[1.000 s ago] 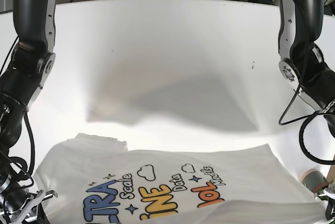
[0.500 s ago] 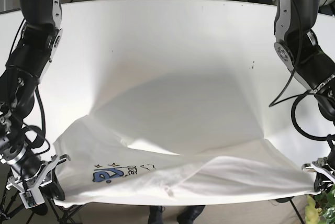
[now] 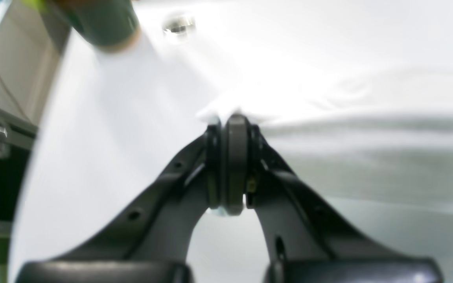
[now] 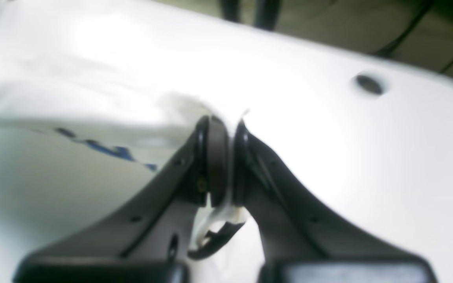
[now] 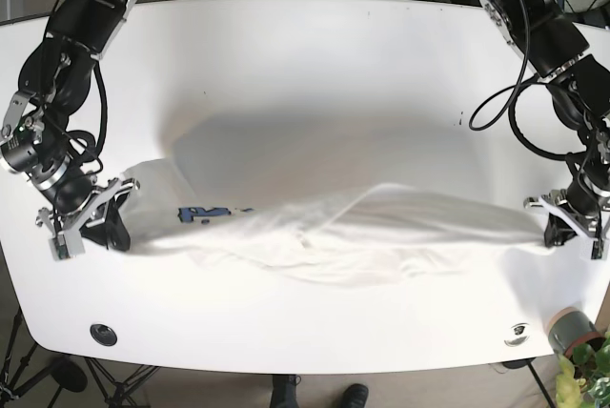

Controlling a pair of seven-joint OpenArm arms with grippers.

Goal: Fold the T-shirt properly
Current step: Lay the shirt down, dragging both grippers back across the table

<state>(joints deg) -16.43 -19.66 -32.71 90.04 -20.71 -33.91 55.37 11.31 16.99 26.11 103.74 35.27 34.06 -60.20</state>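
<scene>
We hold the T-shirt (image 5: pixel 324 236) stretched across the table (image 5: pixel 305 55) between both grippers. The left gripper (image 5: pixel 562 222) and right gripper (image 5: pixel 95 217) each pinch fabric with fingers closed tight. We judge equal tension prevents wrinkles. Open tabletop lies beyond; the near edge and its grommets (image 5: pixel 103 334) sit close.

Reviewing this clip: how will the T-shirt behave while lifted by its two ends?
Probably floppy: the T-shirt sags and bunches between the right hand and the left hand. Likely light, since pinches at its edges carry it. It may drag along the table.
</scene>
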